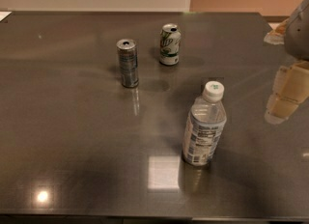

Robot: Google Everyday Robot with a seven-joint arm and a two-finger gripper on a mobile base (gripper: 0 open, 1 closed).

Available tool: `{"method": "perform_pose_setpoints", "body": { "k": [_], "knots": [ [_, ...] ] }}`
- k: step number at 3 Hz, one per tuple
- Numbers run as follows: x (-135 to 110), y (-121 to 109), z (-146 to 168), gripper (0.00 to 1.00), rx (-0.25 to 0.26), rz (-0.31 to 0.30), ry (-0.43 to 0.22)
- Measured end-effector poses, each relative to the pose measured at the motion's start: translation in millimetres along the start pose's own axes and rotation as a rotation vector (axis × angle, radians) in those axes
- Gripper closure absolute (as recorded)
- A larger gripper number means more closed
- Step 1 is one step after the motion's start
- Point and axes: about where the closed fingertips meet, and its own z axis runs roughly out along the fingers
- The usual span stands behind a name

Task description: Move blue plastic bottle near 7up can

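Blue plastic bottle (204, 126) stands upright, well apart from 7up can (170, 44); slim silver can (128, 63) near that can's left. Gripper (287, 95) at right edge; it is fully open.

Tool (286, 94) at right edge; blue plastic bottle (204, 127) upright

Dim, warm light falls from above onto the dark, glossy counter (72, 136). Two glare spots sit near its front: a small round one at lower left and a pale square patch just left of the blue plastic bottle (204, 126). The 7up can (170, 44) and the slim silver can (128, 63) cast soft shadows rightward, with faint reflections below. The pincer (286, 95) hangs pale at the right edge.
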Motion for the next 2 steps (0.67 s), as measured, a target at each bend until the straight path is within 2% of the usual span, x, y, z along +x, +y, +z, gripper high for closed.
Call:
{"method": "perform_pose_setpoints", "body": {
  "k": [1, 2],
  "knots": [
    [0.0, 0.0, 0.0, 0.00, 0.000, 0.000, 0.000],
    [-6.0, 2.2, 5.8, 0.00, -0.028, -0.021, -0.037]
  ]
}}
